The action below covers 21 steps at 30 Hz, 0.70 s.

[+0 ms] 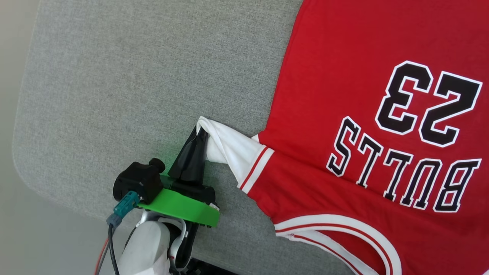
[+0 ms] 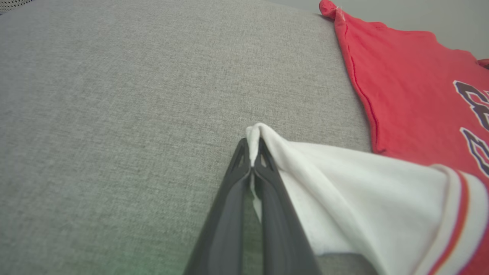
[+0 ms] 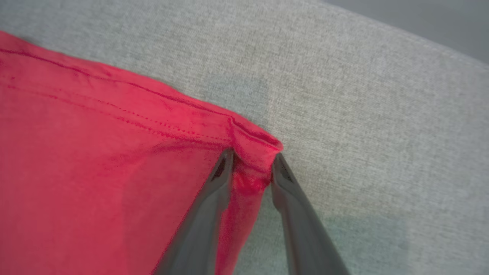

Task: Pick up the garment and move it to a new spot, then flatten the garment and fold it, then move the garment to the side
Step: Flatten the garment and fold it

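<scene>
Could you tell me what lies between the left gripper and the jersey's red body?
Its white sleeve. The left gripper pinches the sleeve's tip, and the cloth stretches across to the red body. This shows in the head and left wrist views.

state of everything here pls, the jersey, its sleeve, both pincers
jersey, lying print side up on the grey fabric surface, mostly flat
white sleeve, stretched out sideways, tip pinched and raised
left pincer, shut on the white sleeve tip
right pincer, fingers either side of the red hem corner, cloth between them, firm grip unclear
</scene>
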Tool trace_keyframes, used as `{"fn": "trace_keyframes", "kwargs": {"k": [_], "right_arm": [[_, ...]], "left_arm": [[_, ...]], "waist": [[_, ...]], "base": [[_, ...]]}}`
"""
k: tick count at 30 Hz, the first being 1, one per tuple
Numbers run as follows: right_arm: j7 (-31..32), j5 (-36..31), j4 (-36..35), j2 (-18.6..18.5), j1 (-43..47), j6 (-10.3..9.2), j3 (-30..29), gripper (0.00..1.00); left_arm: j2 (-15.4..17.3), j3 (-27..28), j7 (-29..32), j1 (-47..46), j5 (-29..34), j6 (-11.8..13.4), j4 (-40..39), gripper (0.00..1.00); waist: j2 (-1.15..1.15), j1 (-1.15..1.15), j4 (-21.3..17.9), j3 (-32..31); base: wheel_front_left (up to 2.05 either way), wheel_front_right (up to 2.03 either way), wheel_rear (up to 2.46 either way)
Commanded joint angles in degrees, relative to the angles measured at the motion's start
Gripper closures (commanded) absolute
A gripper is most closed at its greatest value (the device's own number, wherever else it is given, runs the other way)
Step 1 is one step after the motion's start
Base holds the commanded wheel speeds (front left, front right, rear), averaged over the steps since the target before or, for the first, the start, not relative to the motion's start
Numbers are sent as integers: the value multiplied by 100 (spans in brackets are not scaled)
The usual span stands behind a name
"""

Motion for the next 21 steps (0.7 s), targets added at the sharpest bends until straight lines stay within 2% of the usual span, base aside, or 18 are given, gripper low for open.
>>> {"fn": "trace_keyframes", "kwargs": {"k": [1, 12, 15, 21], "right_arm": [[41, -28, 207, 92, 428, -4, 143, 100], [-961, 118, 91, 170, 507, -4, 551, 100], [-1221, 303, 44, 42, 712, -4, 792, 100], [-1742, 875, -156, -268, 1380, -4, 897, 100]], "left_arm": [[-33, 58, -34, -104, 54, -20, 38, 100], [-33, 361, -34, 243, 221, -54, 196, 100], [5, 438, -34, 409, 257, -59, 253, 100], [77, 531, -34, 742, 298, -63, 353, 100]], "waist": [[0, 0, -36, -77], [0, 0, -389, -1010], [0, 0, -528, -1350], [0, 0, -795, -1965]], "base": [[0, 0, 0], [0, 0, 0], [0, 0, 0], [0, 0, 0]]}}
